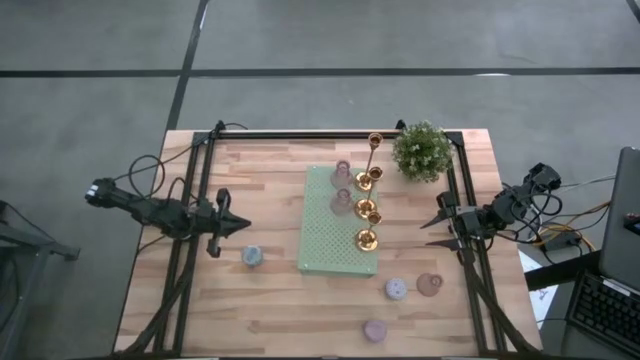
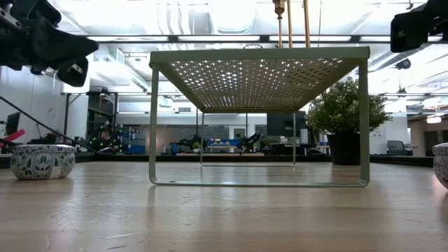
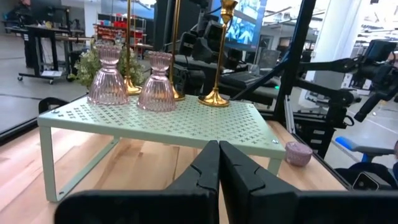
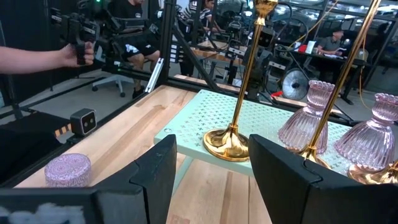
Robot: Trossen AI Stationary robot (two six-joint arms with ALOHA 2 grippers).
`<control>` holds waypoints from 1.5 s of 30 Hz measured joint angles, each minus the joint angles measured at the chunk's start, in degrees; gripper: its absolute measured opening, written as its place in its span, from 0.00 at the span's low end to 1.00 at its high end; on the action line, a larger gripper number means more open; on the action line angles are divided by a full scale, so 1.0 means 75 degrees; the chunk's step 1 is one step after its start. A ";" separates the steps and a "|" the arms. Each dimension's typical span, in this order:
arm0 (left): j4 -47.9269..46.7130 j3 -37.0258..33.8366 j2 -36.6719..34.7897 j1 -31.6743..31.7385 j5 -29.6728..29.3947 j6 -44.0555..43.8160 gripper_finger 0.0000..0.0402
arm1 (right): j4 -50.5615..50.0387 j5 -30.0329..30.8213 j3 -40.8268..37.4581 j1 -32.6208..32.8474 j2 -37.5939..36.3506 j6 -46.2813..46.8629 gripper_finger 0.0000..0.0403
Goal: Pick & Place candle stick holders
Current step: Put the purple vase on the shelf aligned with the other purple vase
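Several gold candle stick holders [image 1: 367, 210] stand in a row along the right side of a pale green perforated shelf [image 1: 325, 245]; the far one [image 1: 375, 142] is tall and thin. Two pink ribbed glass holders [image 3: 156, 83] stand beside them on the shelf. Small round holders rest on the table: a blue-grey one [image 1: 252, 256], a lavender one [image 1: 396, 289], a pink one [image 1: 430, 285] and another [image 1: 374, 330] near the front edge. My left gripper [image 1: 245, 226] is shut and empty, left of the shelf. My right gripper [image 1: 427, 233] is open and empty, right of the shelf.
A green potted plant [image 1: 421, 150] stands at the far right corner. The shelf stands on thin legs [image 2: 153, 126] with open room beneath it. Black frame rails [image 1: 195, 200] run along both table sides. A person's hand [image 4: 71, 56] holds a device beyond the table.
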 joint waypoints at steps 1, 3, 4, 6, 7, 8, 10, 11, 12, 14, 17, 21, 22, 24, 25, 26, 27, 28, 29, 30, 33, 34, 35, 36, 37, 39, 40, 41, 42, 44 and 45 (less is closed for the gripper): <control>-0.0002 0.0000 0.0000 0.0000 0.0000 -0.0003 0.02 | 0.0000 0.0003 0.0000 0.0000 0.0000 0.0000 0.48; -0.0003 0.0001 0.0000 0.0000 0.0000 -0.0003 0.02 | 0.0000 0.0000 0.0000 0.0000 0.0000 0.0000 0.48; -0.0003 0.0002 0.0000 0.0000 0.0000 -0.0004 0.02 | 0.0000 0.0000 0.0000 0.0003 0.0000 0.0000 0.48; -0.0003 0.0003 0.0000 0.0000 0.0001 -0.0006 0.02 | 0.0001 0.0001 0.0000 0.0002 0.0000 0.0000 0.48; -0.0003 0.0003 0.0000 0.0000 0.0003 -0.0006 0.02 | 0.0000 0.0001 0.0000 0.0002 0.0000 0.0000 0.48; -0.0003 0.0003 0.0000 0.0000 0.0003 -0.0009 0.02 | 0.0000 0.0001 -0.0001 0.0000 0.0000 0.0000 0.48; -0.0003 0.0003 0.0000 0.0000 0.0003 -0.0009 0.02 | 0.0000 0.0002 0.0000 0.0000 0.0000 0.0000 0.48; -0.0003 0.0003 0.0000 0.0000 0.0003 -0.0009 0.02 | 0.0001 0.0001 0.0000 0.0001 0.0000 0.0000 0.48; -0.0001 0.0003 0.0000 0.0000 0.0003 -0.0009 0.02 | 0.0000 0.0002 0.0000 0.0003 0.0000 0.0000 0.48; -0.0001 0.0003 0.0000 0.0000 0.0003 -0.0010 0.02 | 0.0000 0.0002 0.0000 0.0003 0.0000 0.0000 0.48; 0.0000 0.0003 0.0003 0.0000 0.0003 -0.0012 0.02 | 0.0000 0.0003 0.0000 0.0000 0.0000 0.0000 0.48; -0.0001 0.0006 0.0003 0.0000 0.0003 -0.0014 0.02 | 0.0000 0.0001 0.0000 0.0002 0.0000 0.0000 0.48; -0.0003 0.0009 0.0003 0.0000 0.0003 -0.0013 0.02 | 0.0000 0.0001 0.0000 0.0001 0.0000 0.0000 0.48; -0.0001 0.0009 0.0003 0.0000 0.0003 -0.0015 0.02 | 0.0000 0.0000 0.0000 0.0000 0.0000 0.0000 0.48; 0.0000 0.0009 0.0003 0.0000 0.0003 -0.0015 0.02 | 0.0000 0.0001 0.0000 0.0001 0.0000 0.0000 0.48; 0.0000 0.0009 0.0003 0.0000 0.0003 -0.0015 0.02 | 0.0000 0.0001 0.0000 0.0002 0.0000 0.0000 0.48; 0.0000 0.0009 0.0003 0.0000 0.0003 -0.0015 0.02 | 0.0001 0.0000 0.0000 0.0001 0.0000 0.0000 0.48; -0.0002 0.0009 0.0003 0.0000 0.0003 -0.0017 0.02 | 0.0001 0.0001 0.0000 0.0002 0.0000 0.0000 0.48; 0.0000 0.0009 0.0003 0.0000 0.0003 -0.0015 0.02 | 0.0000 0.0000 0.0000 0.0001 0.0000 0.0000 0.48; 0.0000 0.0009 0.0003 0.0000 0.0003 -0.0017 0.02 | 0.0000 0.0002 0.0000 0.0002 0.0000 0.0000 0.48; -0.0001 0.0009 0.0003 0.0000 0.0003 -0.0017 0.02 | 0.0003 0.0000 0.0000 0.0000 0.0000 0.0000 0.48; 0.0000 0.0009 0.0003 0.0000 0.0003 -0.0017 0.02 | 0.0000 0.0000 0.0000 0.0002 0.0000 0.0000 0.48; 0.0000 0.0009 0.0003 0.0000 0.0003 -0.0017 0.02 | 0.0000 0.0001 0.0000 0.0001 0.0000 0.0000 0.48; 0.0000 0.0009 0.0004 0.0000 0.0003 -0.0017 0.02 | 0.0000 0.0000 0.0000 0.0001 0.0000 0.0000 0.48; 0.0000 0.0009 0.0006 0.0000 0.0003 -0.0017 0.02 | 0.0002 0.0000 0.0000 0.0003 0.0000 0.0000 0.48; -0.0002 0.0009 0.0006 0.0000 0.0006 -0.0017 0.02 | 0.0016 0.0000 0.0000 0.0001 0.0000 0.0000 0.48; 0.0000 0.0009 0.0006 0.0000 0.0006 -0.0017 0.02 | 0.0041 0.0000 0.0000 0.0003 0.0000 0.0000 0.48; 0.0000 0.0009 0.0006 0.0000 0.0006 -0.0017 0.02 | 0.0052 0.0003 0.0000 0.0003 0.0000 0.0000 0.48; 0.0000 0.0009 0.0006 0.0000 0.0006 -0.0017 0.02 | 0.0052 0.0003 0.0000 0.0000 0.0000 0.0000 0.48; 0.0000 0.0009 0.0006 0.0000 0.0005 -0.0017 0.02 | 0.0058 0.0003 0.0000 0.0003 0.0002 -0.0047 0.48; 0.0000 0.0009 0.0006 0.0000 0.0006 -0.0017 0.02 | 0.0061 0.0014 0.0000 0.0000 0.0003 -0.0231 0.48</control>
